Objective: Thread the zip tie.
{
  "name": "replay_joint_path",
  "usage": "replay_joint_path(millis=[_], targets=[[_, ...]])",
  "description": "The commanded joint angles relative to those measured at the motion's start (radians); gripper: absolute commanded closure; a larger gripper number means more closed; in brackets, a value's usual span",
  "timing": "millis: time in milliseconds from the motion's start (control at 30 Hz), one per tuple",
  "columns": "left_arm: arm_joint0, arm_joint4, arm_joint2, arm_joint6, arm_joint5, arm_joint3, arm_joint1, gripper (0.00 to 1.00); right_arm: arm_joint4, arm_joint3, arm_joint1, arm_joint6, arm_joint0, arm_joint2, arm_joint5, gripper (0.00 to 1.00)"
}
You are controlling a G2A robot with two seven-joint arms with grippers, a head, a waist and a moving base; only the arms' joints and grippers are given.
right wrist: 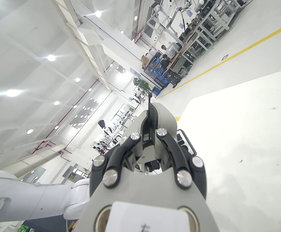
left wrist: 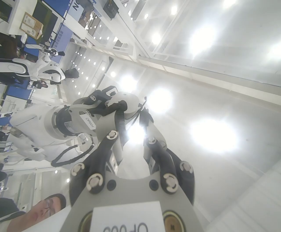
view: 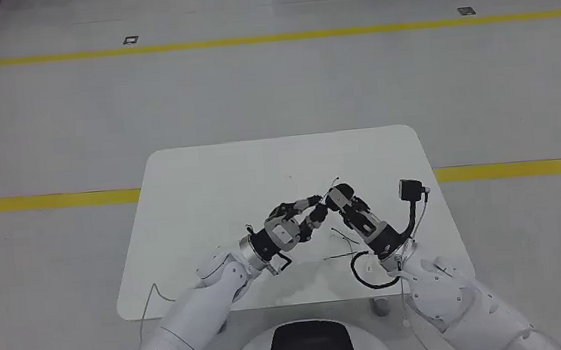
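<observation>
While the thin black zip tie (right wrist: 150, 98) sits clamped in the right gripper (right wrist: 151, 111), fingers pressed together on it, over the near-right part of the white table (view: 213, 201), the left gripper (left wrist: 131, 125) is just left of it with fingers apart, tips nearly meeting.

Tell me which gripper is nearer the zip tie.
Right. The right gripper is shut on the zip tie; the left gripper sits open just beside it, above the table.
</observation>
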Motion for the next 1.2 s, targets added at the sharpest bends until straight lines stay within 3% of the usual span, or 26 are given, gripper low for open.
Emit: replay_joint_path(millis=[0, 300, 333, 367, 567, 633, 733, 900, 1167], targets=[[0.0, 0.0, 0.0, 0.0, -0.001, 0.001, 0.0, 1.0, -0.001, 0.001, -0.002, 0.003, -0.001, 0.002, 0.0, 1.0], [-0.003, 0.003, -0.001, -0.006, -0.007, 0.01, -0.001, 1.0, -0.005, 0.009, -0.009, 0.02, -0.004, 0.01, 0.0, 1.0], [-0.003, 0.004, -0.001, -0.006, -0.009, 0.011, -0.002, 1.0, -0.006, 0.009, -0.01, 0.022, -0.005, 0.011, 0.0, 0.69], [-0.003, 0.006, -0.002, -0.006, -0.013, 0.012, -0.002, 1.0, -0.005, 0.012, -0.011, 0.025, -0.007, 0.013, 0.0, 0.0], [-0.006, 0.062, -0.021, -0.009, -0.074, 0.017, 0.003, 1.0, -0.003, 0.012, -0.012, 0.045, -0.02, 0.035, 0.0, 0.0], [-0.007, 0.169, -0.038, 0.012, -0.164, 0.019, 0.009, 1.0, 0.004, 0.01, -0.01, 0.054, -0.032, 0.055, 0.0, 0.0], [0.006, 0.218, -0.048, -0.001, -0.218, 0.009, 0.014, 1.0, 0.021, 0.008, -0.006, 0.071, -0.052, 0.086, 0.0, 0.0], [0.0, 0.267, -0.066, -0.078, -0.254, 0.034, 0.022, 1.0, 0.057, 0.008, -0.003, 0.088, -0.071, 0.12, 0.0, 0.0], [-0.006, 0.292, -0.071, -0.07, -0.27, 0.045, 0.023, 1.0, 0.057, 0.008, -0.003, 0.088, -0.071, 0.12, 0.0, 0.0]])
